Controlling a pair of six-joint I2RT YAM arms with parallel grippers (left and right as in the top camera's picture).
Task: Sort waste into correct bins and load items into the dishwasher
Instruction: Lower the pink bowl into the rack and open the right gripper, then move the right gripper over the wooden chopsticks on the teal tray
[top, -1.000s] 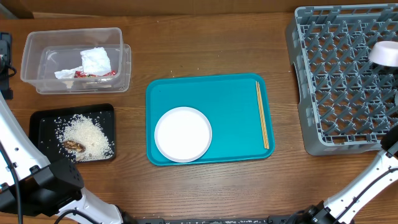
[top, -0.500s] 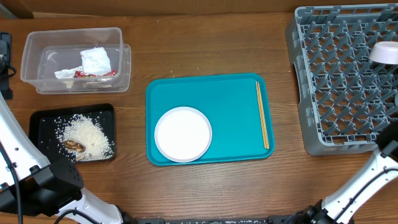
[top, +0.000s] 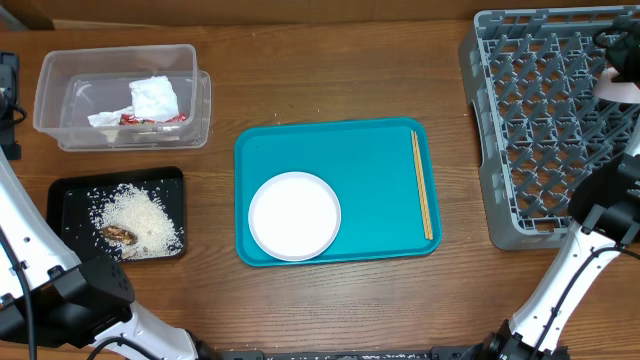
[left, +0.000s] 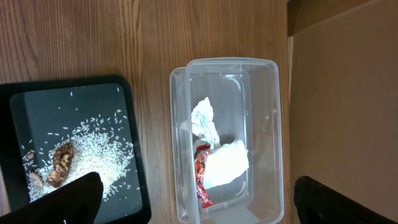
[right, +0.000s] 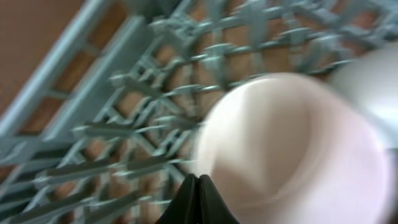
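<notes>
— Waste status?
— Sorted, by the look. Crumpled white paper napkin (top: 155, 97) and shiny red wrapper (top: 150, 119) in the clear rectangular plastic tub (top: 120, 60); rice grains (top: 140, 212) and brown scrap (top: 119, 234) on the shallow black tray (top: 68, 195). Left gripper (left: 199, 211) spread wide above, empty.
— Dishes?
— Round white plate (top: 294, 215) and wooden chopsticks (top: 422, 185) left on the teal serving tray (top: 370, 170). One white bowl (top: 622, 88) in the grey lattice dish rack (top: 540, 150); right gripper (right: 198, 199) pressed together over it, holding nothing.

Teal, white and grey on a brown wood-grain table (top: 300, 90)
Teal rectangular plastic serving tray (top: 370, 160); round white flat plate (top: 294, 215); thin light wooden chopsticks (top: 422, 185); grey lattice-grid plastic dish rack (top: 540, 130); loose white rice grains (top: 140, 215) speckling a shallow black rectangular tray (top: 70, 195); shiny red crinkled wrapper (top: 152, 119).
</notes>
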